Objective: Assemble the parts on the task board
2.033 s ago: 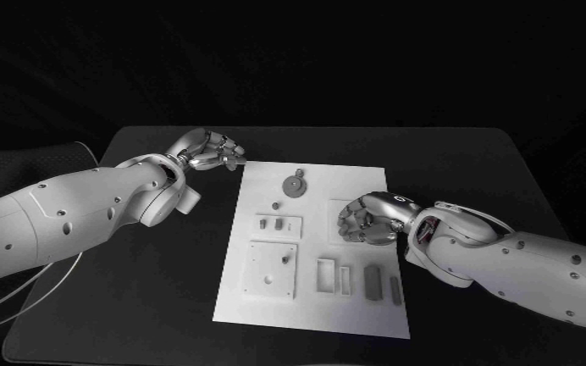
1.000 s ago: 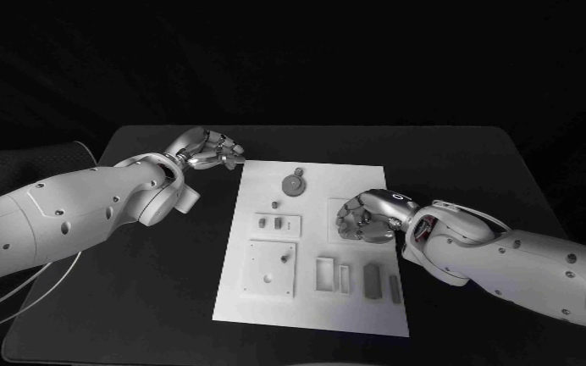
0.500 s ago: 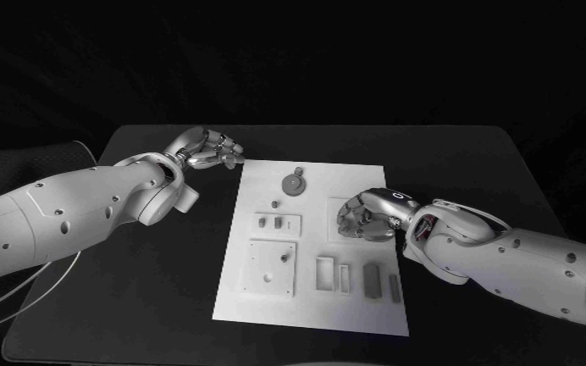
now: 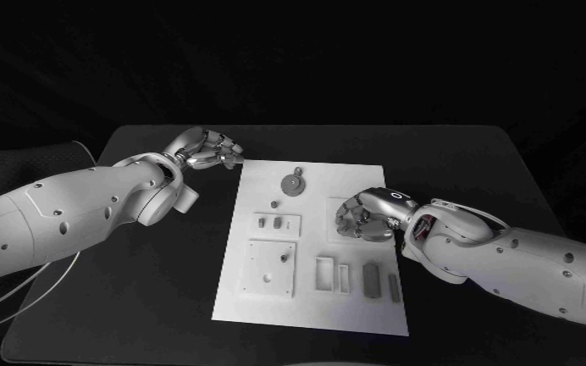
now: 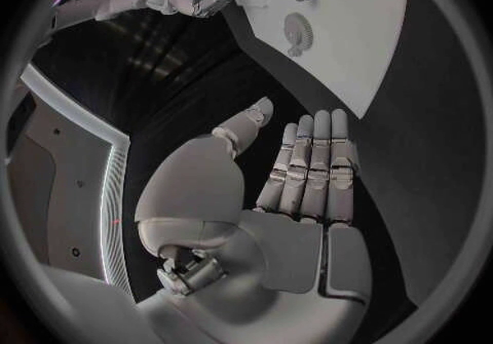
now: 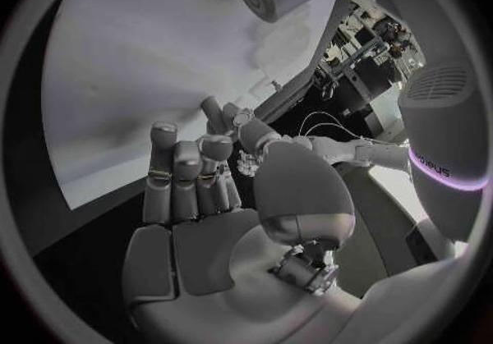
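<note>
My right hand (image 4: 369, 213) hovers over the white task board (image 4: 315, 307), fingers curled, holding nothing I can see; my left hand (image 4: 207, 149) rests loosely open. The small grey round geared part (image 4: 293, 184) looks light, rigid and slippery, so I'd pinch its rim.

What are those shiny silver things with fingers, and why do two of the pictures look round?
They belong to a robot with two white arms. The left robot hand hangs over the black table beside the far corner of the task board, fingers out straight, holding nothing. The right robot hand is over the board with its fingers bent down; whether it holds a piece cannot be told. One picture comes from a camera on the robot's head, looking down. The round ones come from small cameras on each wrist, peeking over the palm. On the board lie small grey parts, such as a round gear and a grey bar.
</note>
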Action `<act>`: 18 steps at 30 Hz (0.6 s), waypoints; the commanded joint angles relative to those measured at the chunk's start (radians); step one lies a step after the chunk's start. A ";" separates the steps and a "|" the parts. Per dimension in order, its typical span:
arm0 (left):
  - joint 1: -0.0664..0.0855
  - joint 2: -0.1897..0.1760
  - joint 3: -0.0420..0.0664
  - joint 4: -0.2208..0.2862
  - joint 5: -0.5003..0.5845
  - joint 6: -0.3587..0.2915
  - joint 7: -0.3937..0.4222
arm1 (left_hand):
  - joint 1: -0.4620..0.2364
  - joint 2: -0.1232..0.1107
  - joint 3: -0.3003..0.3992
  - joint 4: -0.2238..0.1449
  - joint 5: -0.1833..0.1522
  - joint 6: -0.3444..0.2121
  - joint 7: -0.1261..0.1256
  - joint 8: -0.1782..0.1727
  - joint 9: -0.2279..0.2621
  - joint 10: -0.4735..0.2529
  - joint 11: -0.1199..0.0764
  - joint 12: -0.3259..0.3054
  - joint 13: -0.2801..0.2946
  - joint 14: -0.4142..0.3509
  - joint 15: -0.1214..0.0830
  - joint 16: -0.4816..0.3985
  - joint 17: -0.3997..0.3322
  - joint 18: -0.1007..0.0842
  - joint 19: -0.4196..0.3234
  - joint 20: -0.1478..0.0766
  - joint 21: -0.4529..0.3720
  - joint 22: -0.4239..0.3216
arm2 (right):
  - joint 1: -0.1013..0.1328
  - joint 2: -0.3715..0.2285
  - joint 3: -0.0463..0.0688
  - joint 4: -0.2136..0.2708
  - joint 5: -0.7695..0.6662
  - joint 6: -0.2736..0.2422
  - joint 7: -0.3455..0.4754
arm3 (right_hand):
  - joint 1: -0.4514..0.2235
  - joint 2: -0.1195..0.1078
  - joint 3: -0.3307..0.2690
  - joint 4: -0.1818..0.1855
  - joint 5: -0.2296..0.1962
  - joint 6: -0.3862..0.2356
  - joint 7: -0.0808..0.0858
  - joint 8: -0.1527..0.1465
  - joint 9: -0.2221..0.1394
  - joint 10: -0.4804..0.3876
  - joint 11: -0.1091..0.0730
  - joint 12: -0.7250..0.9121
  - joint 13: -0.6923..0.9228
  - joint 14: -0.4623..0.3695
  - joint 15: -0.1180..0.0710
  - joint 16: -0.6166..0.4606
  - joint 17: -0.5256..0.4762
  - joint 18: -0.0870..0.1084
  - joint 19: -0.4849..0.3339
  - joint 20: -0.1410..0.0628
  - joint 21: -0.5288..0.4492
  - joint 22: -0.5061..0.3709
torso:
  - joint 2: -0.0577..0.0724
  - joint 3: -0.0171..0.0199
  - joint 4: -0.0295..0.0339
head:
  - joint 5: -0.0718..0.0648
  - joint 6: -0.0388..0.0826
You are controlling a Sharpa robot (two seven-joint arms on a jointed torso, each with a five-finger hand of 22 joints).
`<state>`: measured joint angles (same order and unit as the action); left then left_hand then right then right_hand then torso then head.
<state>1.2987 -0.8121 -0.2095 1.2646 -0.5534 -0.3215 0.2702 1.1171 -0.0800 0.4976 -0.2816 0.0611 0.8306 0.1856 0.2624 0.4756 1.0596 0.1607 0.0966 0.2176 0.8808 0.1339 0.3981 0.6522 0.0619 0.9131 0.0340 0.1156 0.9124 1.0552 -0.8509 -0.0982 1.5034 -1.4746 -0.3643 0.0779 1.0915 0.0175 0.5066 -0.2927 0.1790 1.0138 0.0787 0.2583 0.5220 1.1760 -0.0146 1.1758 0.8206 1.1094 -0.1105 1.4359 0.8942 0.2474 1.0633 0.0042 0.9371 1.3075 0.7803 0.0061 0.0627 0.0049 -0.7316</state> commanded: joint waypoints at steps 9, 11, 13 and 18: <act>0.001 0.001 0.001 0.002 0.003 0.007 0.013 | 0.009 0.000 -0.003 -0.003 0.006 -0.001 0.004 0.006 -0.001 0.008 -0.001 -0.005 -0.002 -0.003 0.004 -0.007 0.002 0.013 -0.002 0.004 -0.007 0.002 | -0.001 -0.002 0.000 0.014 -0.022 -0.013 0.022 | 0.007 0.005 0.003 -0.001 -0.012 0.034 0.009 0.033 0.007 0.004 -0.010 -0.008 -0.001 0.003 -0.008 0.004 0.000 0.014 -0.005 -0.006 0.006 0.015 | 0.000 -0.0002 0.0004 | -0.001 0.000; 0.001 0.001 0.001 0.002 0.003 0.007 0.012 | 0.009 0.000 -0.003 -0.003 0.006 -0.001 0.004 0.006 -0.001 0.008 -0.001 -0.005 -0.002 -0.003 0.004 -0.007 0.002 0.013 -0.002 0.004 -0.007 0.002 | -0.001 -0.004 0.000 0.022 -0.019 -0.013 0.023 | 0.007 0.005 0.003 -0.001 -0.013 0.034 0.008 0.034 0.007 0.005 -0.010 -0.008 -0.001 0.003 -0.008 0.004 0.000 0.014 -0.005 -0.006 0.006 0.015 | 0.000 0.0000 0.0004 | -0.001 0.001; 0.001 0.001 0.001 0.002 0.003 0.007 0.012 | 0.009 0.000 -0.003 -0.003 0.006 -0.001 0.004 0.006 -0.001 0.008 -0.001 -0.005 -0.002 -0.003 0.004 -0.007 0.002 0.013 -0.002 0.004 -0.007 0.002 | -0.001 -0.006 0.000 0.028 -0.018 -0.012 0.023 | 0.008 0.005 0.003 -0.001 -0.013 0.034 0.008 0.034 0.007 0.005 -0.010 -0.008 -0.001 0.003 -0.008 0.004 0.000 0.014 -0.005 -0.006 0.006 0.015 | 0.000 0.0001 0.0003 | -0.001 0.001; 0.001 0.000 0.001 0.001 0.003 0.007 0.012 | 0.010 0.000 -0.003 -0.003 0.006 -0.001 0.004 0.006 -0.001 0.008 0.000 -0.005 -0.002 -0.003 0.004 -0.007 0.002 0.013 -0.002 0.004 -0.008 0.002 | -0.001 -0.013 0.003 0.043 -0.018 -0.015 0.022 | 0.008 0.005 0.003 -0.001 -0.013 0.035 0.008 0.034 0.007 0.005 -0.010 -0.008 -0.001 0.003 -0.009 0.004 0.000 0.014 -0.005 -0.006 0.006 0.015 | 0.000 0.0001 -0.0003 | -0.001 0.002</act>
<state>1.2987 -0.8123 -0.2095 1.2640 -0.5534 -0.3214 0.2703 1.1171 -0.0800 0.4976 -0.2816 0.0611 0.8306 0.1856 0.2624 0.4757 1.0596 0.1608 0.0965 0.2168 0.8808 0.1339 0.3943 0.6539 0.0610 0.9131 0.0340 0.1118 0.9132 1.0553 -0.8632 -0.0953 1.5409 -1.4854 -0.3779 0.0863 1.0953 0.0210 0.5065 -0.2928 0.1704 1.0182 0.0744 0.2584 0.5220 1.1796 -0.0180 1.1723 0.8207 1.1131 -0.1138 1.4358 0.8943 0.2464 1.0593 0.0002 0.9371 1.3075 0.7803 0.0060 0.0630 0.0040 -0.7301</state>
